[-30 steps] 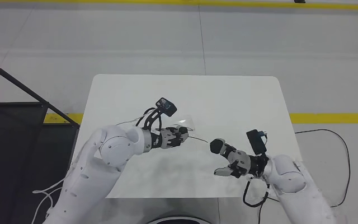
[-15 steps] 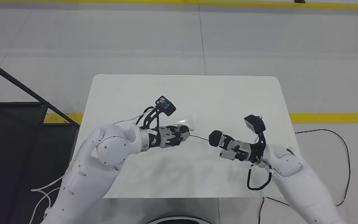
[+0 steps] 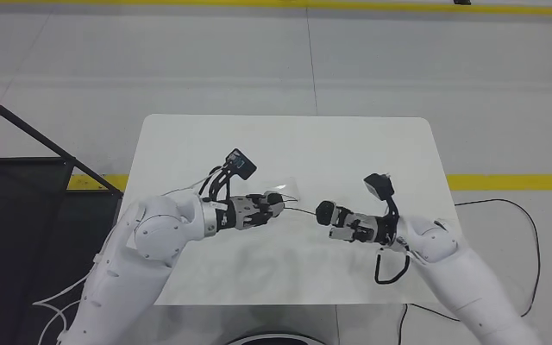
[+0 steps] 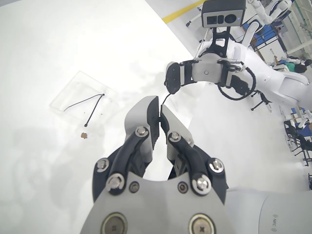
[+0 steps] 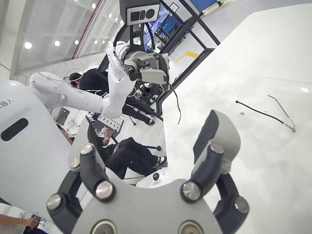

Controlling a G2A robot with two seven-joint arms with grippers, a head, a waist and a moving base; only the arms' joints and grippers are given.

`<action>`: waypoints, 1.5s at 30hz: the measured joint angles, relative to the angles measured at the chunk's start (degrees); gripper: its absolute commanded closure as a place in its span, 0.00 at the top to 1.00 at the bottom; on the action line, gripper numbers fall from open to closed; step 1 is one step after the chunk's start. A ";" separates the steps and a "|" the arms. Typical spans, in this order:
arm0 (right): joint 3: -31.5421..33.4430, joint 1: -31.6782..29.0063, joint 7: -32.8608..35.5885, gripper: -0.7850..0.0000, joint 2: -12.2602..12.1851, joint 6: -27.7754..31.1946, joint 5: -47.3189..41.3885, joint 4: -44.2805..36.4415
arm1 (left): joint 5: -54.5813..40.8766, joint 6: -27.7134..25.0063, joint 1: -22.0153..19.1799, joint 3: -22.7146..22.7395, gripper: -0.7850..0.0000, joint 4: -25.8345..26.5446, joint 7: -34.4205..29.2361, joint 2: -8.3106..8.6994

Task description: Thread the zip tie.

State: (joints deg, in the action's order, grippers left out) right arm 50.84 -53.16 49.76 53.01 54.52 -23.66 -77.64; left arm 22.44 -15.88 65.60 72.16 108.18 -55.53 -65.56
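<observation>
My left gripper [image 4: 160, 113] is shut on a thin black zip tie [image 4: 165, 99], held above the white table [image 3: 362, 155]. The tie's free end sticks out toward my right gripper [image 3: 332, 222]. That gripper stands open, one black pad [image 4: 173, 77] almost at the tie's tip. In the right wrist view the held zip tie [image 5: 178, 103] hangs from the left gripper [image 5: 168, 82], its end just ahead of the open right fingers [image 5: 217, 132]. From the top view the left gripper [image 3: 278, 204] and the right one face each other over the table's middle.
A clear flat tray [image 4: 73, 83] lies on the table beyond the left gripper, with two spare zip ties [image 4: 93, 109] on it. A small brown crumb [image 4: 84, 135] lies next to it. A black frame [image 3: 34, 138] stands off the table's left side.
My right gripper has shifted a little to the left, close to the tie's free end. The left arm has drawn slightly left, still gripping the tie.
</observation>
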 measured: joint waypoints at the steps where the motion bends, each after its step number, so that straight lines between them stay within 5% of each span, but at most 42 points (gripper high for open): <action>1: -0.38 0.30 0.00 0.73 0.06 0.00 0.16 0.28 | -0.08 0.02 -0.09 -0.07 0.00 -0.14 -0.01 0.03; 3: -1.21 0.98 0.08 0.74 0.20 -0.08 0.68 0.91 | -0.24 0.33 -0.36 -0.23 0.00 -0.42 -0.12 0.10; 9: -3.26 2.58 0.09 0.46 0.65 -0.09 0.94 2.29 | -0.52 0.75 -0.92 -0.79 0.00 -0.89 -0.08 0.28; 23: -6.32 5.22 -0.11 0.34 1.60 0.11 -0.31 4.79 | -0.28 1.18 -2.51 -2.96 0.00 -1.98 -0.04 0.55; 34: -7.25 6.52 -0.05 0.03 2.36 0.04 -1.10 6.82 | -0.44 1.12 -2.88 -3.48 0.00 -2.23 0.02 0.91; 45: -7.38 6.97 0.27 0.13 2.78 -0.27 -1.83 7.82 | -0.39 1.09 -3.12 -3.92 0.00 -2.23 -0.13 1.29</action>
State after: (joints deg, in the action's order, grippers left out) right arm 43.46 -46.19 50.03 55.79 54.25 -25.49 -69.82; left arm 22.04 -14.79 62.48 68.24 105.94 -55.67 -64.27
